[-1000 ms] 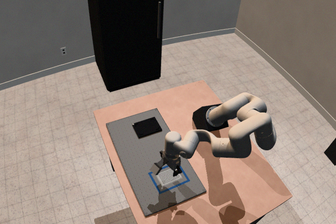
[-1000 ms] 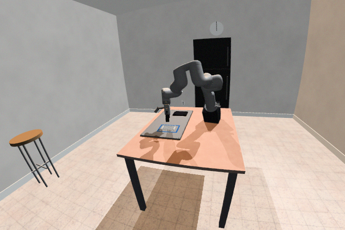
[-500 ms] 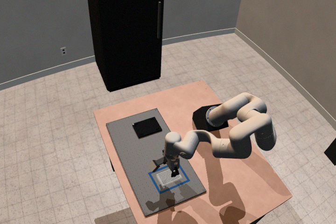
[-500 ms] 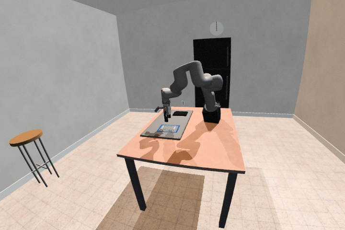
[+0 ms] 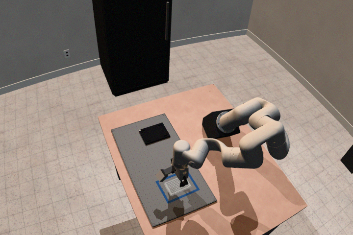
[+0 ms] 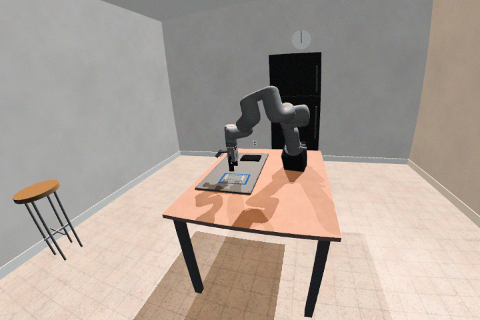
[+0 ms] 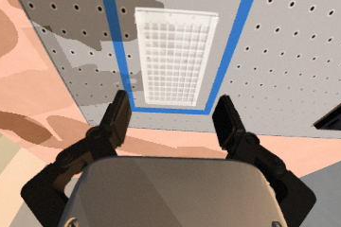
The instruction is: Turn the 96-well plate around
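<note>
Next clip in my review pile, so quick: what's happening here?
A single robot arm is working over a white well plate that lies flat inside a blue taped outline on the grey deck. The black nest farther along the deck has no plate in it. The tool hangs above the plate, wide open and holding nothing, its fingers on either side of the outline's near edge in the wrist view.

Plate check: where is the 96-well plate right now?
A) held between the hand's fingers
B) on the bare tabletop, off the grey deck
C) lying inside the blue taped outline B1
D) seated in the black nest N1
C: the white plate lies flat inside the blue taped outline, below the open, empty hand; the black nest stands vacant.
</note>
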{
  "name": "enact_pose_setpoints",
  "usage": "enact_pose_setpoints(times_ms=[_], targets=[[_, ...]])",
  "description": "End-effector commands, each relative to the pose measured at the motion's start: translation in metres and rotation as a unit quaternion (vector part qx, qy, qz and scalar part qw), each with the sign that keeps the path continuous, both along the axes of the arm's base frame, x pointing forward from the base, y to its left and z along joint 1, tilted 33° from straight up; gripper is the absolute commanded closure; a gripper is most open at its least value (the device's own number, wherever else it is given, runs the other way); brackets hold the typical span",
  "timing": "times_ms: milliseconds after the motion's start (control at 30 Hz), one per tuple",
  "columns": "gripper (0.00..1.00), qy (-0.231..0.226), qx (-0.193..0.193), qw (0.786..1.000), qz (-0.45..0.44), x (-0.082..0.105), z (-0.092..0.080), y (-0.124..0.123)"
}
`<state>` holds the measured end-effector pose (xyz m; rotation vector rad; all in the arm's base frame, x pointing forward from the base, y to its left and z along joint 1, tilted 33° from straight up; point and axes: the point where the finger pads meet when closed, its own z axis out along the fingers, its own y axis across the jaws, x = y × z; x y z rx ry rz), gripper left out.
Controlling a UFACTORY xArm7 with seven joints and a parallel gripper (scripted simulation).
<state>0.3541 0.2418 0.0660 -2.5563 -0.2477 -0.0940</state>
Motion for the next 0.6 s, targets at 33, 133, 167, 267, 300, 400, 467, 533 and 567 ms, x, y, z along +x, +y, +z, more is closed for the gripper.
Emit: enact_pose_setpoints(times_ms=[33, 133, 167, 267, 300, 400, 467, 533, 567], targets=[[0.00, -0.001, 0.001, 1.000, -0.001, 0.002, -0.008, 0.005], [0.00, -0.001, 0.001, 1.000, -0.001, 0.002, -0.013, 0.008], [0.00, -0.001, 0.001, 1.000, -0.001, 0.002, -0.014, 0.009], [0.00, -0.001, 0.001, 1.000, -0.001, 0.002, -0.015, 0.010], [0.00, -0.001, 0.001, 1.000, -0.001, 0.002, -0.017, 0.011], [0.00, -0.001, 0.001, 1.000, -0.001, 0.002, -0.021, 0.013], [0.00, -0.001, 0.001, 1.000, -0.001, 0.002, -0.024, 0.015], [0.00, -0.001, 0.001, 1.000, -0.001, 0.002, -0.027, 0.017], [0.00, -0.001, 0.001, 1.000, -0.001, 0.002, -0.028, 0.018]])
